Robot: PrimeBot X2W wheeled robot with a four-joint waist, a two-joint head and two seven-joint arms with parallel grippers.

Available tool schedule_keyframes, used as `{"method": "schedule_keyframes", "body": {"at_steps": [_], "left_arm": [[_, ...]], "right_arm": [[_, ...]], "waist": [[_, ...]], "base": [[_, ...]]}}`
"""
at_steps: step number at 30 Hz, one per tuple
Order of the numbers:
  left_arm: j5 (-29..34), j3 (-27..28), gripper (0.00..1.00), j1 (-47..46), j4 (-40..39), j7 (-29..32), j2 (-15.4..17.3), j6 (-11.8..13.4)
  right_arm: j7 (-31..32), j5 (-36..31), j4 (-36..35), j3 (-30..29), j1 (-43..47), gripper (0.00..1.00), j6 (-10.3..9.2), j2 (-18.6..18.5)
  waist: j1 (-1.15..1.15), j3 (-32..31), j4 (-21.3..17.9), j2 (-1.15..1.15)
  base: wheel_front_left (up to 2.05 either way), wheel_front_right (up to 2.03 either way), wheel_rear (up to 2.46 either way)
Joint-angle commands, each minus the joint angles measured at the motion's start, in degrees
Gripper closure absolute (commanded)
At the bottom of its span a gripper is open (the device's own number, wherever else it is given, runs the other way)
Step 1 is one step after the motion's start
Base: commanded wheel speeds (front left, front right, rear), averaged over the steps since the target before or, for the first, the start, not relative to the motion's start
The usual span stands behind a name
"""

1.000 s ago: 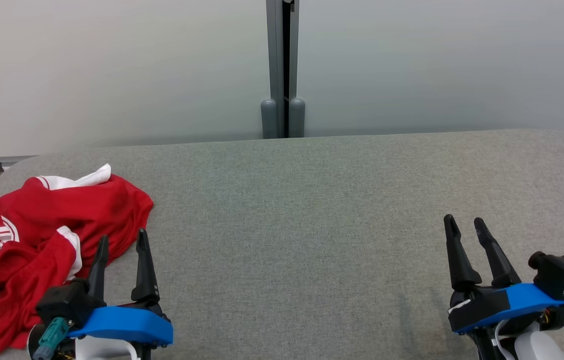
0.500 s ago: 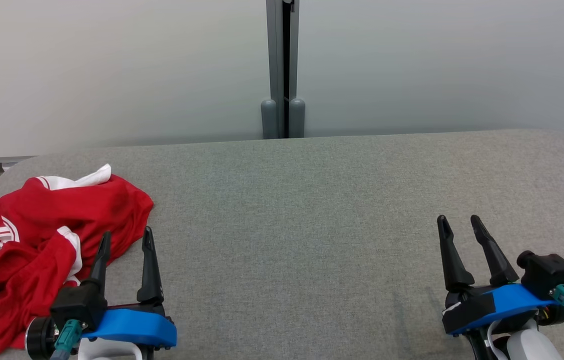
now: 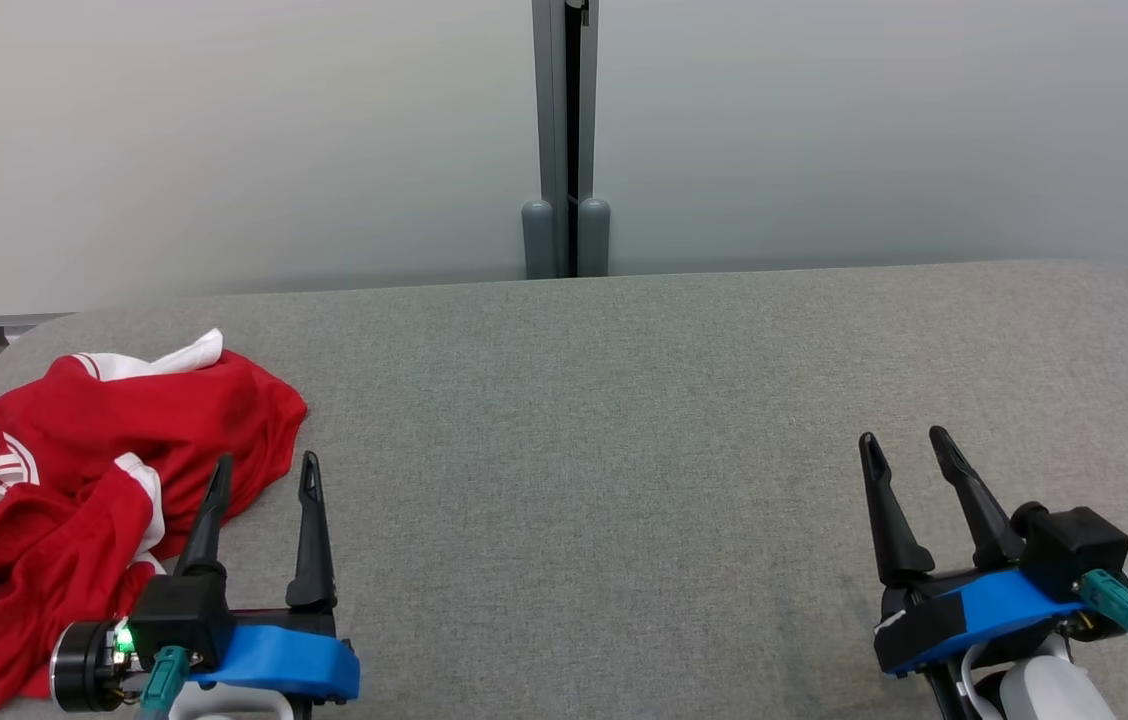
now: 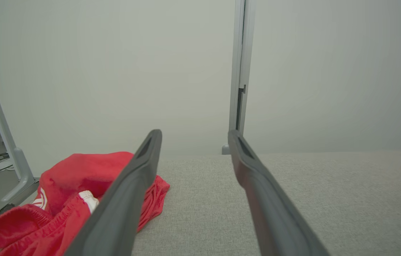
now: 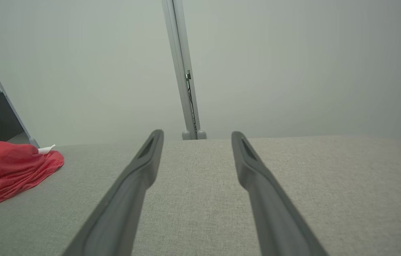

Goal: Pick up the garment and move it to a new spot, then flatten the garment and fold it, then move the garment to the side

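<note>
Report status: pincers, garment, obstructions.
Left pincer open, empty, next to garment. Right pincer open, empty, over grey surface. Garment crumpled at left, not gripped. No obstacle seen.

One red-and-white garment point(image 3: 124, 420), one grey worktop point(image 3: 624, 400) and one grey post point(image 3: 565, 130) are counted; two tools are seen, the left tool point(image 3: 265, 460) and the right tool point(image 3: 902, 437).
</note>
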Motion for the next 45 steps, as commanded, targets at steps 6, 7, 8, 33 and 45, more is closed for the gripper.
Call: {"method": "schedule_keyframes", "body": {"at_steps": [6,7,8,33,45], "left_arm": [[3.4,-0.3,0.00,0.5,0.0,-1.1,-0.1,-0.3],[3.8,-0.3,0.00,0.5,0.1,-1.2,-0.1,-0.4],[4.1,-0.3,0.00,0.4,0.1,-1.3,-0.1,-0.4],[4.8,0.6,0.00,0.3,0.8,-1.5,-0.8,-1.2],[3.4,1.7,0.00,-0.6,2.8,-1.4,-1.2,-2.3]], "right_arm": [[-1.1,-3.2,0.3,0.5,-0.9,0.00,0.02,-0.3],[-1.3,-3.5,0.4,0.5,-0.9,0.00,0.02,-0.3],[-1.3,-3.9,0.4,0.6,-0.9,0.00,0.02,-0.3],[-1.5,-3.4,1.1,1.3,-0.8,0.00,0.02,-0.4],[-1.4,-1.9,1.1,3.4,-0.1,0.00,0.02,-0.5]], "waist": [[0.00,-0.1,0.0,0.00],[0.00,-0.1,0.0,0.00],[0.00,-0.1,0.0,0.00],[0.00,-0.3,0.1,0.00],[0.00,-0.4,3.9,0.00]], "base": [[0.00,0.00,0.00],[0.00,0.00,0.00],[0.00,0.00,0.00],[0.00,0.00,0.00],[0.00,0.00,0.00]]}}
